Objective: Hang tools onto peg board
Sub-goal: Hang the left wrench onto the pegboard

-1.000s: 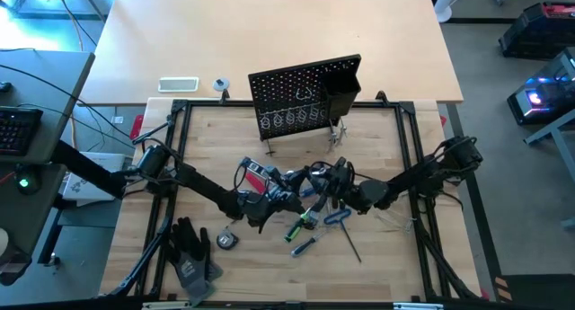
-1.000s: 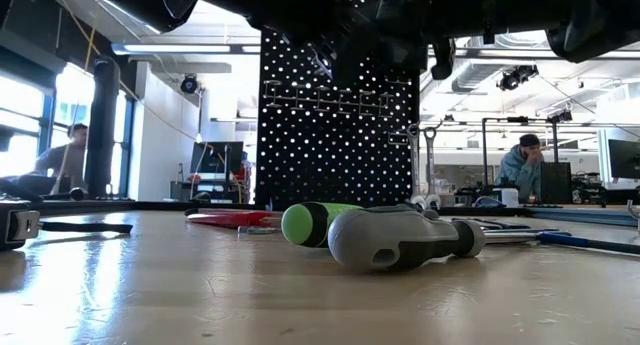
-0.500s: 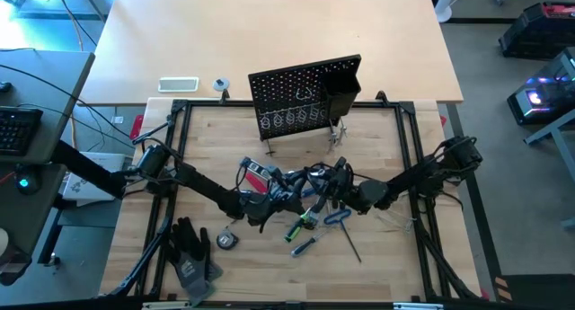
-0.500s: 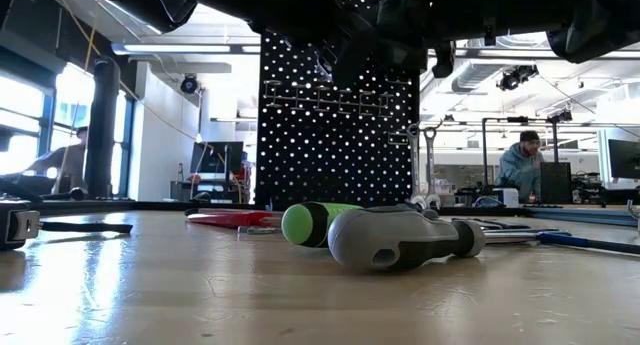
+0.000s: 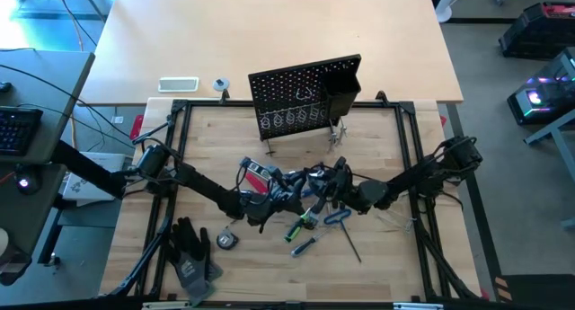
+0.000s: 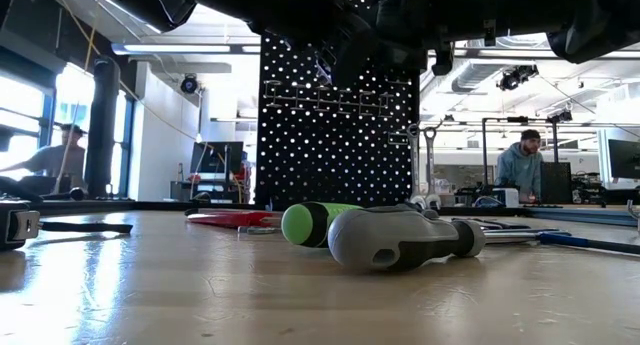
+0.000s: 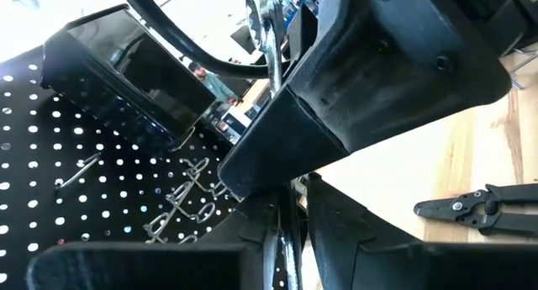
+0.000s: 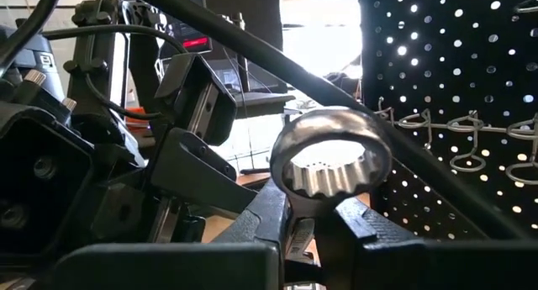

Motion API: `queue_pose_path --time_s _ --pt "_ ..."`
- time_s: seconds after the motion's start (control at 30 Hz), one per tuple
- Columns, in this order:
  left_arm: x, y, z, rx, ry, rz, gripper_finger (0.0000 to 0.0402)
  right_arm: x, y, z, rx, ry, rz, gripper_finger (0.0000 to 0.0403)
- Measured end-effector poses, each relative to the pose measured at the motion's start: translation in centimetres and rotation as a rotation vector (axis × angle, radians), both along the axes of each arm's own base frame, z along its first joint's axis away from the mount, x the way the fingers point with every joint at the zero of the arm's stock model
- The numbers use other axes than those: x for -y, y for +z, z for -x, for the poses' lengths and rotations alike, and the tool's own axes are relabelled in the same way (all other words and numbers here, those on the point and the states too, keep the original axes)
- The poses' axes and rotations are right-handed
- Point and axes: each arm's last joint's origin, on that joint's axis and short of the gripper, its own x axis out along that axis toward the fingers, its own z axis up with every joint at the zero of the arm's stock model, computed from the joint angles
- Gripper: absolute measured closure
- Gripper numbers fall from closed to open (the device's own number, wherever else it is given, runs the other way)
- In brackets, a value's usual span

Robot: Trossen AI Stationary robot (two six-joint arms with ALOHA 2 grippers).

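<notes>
Both arms are reaching into the middle of the table and meeting over the scattered tools. From above, the left gripper [image 5: 280, 195] and the right gripper [image 5: 325, 191] are sitting so close together that their dark shapes are merging, and the fingertips cannot be separated there.

The right wrist view is showing more. The right gripper's fingers [image 8: 370, 231] are pinching the shank of a silver wrench [image 8: 330, 160], whose ring end is standing up above them with its toothed inner edge showing; the rest of the shank is hidden between the fingers. In the left wrist view a silver wrench shaft [image 7: 271, 38] is rising past a big dark housing that is filling most of the picture, and the left gripper's fingers [image 7: 336, 231] are lying close on either side of a thin bar; whether they are actually squeezing it cannot be told.

The peg board [image 5: 305, 96] is standing upright at the far side of the wooden work surface, its box bin [image 5: 341, 87] at the right end and wire ring holders [image 5: 292, 121] along its lower rows. Two wrenches [image 6: 420, 165] are already hanging by its right edge.

Nearer than the grippers, a green-handled screwdriver [image 5: 300, 225], a blue-handled one [image 5: 304, 246] and a blue-handled hex key [image 5: 338, 218] are lying loose. In the low view the arms are cut off at the top, and a grey handle [image 6: 400, 237] is hiding whatever lies behind it. Black gloves [image 5: 190, 252] are lying at the near left.
</notes>
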Motion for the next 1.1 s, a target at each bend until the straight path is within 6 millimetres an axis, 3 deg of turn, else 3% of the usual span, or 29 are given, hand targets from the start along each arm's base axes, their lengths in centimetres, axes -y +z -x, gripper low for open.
queue_pose_path --time_s 0.2,0.57,0.93,1.1 --pt "0.3 -0.1 0.1 -0.015 -0.02 -0.006 0.0322 -0.2 -0.1 0.1 -0.02 0.002 0.029 0.0371" --pt "0.7 0.5 0.5 0.002 -0.156 0.151 0.0215 -1.1 0.6 0.7 -0.085 -0.004 0.098 0.0372" --pt "-1.3 3.6 1.9 -0.047 -0.375 0.415 0.0206 -1.6 2.1 1.9 -0.172 0.089 0.145 0.0372" --pt "-3.0 3.9 2.0 -0.106 -0.496 0.558 0.0206 -1.8 2.5 2.3 -0.2 0.214 0.174 0.0372"
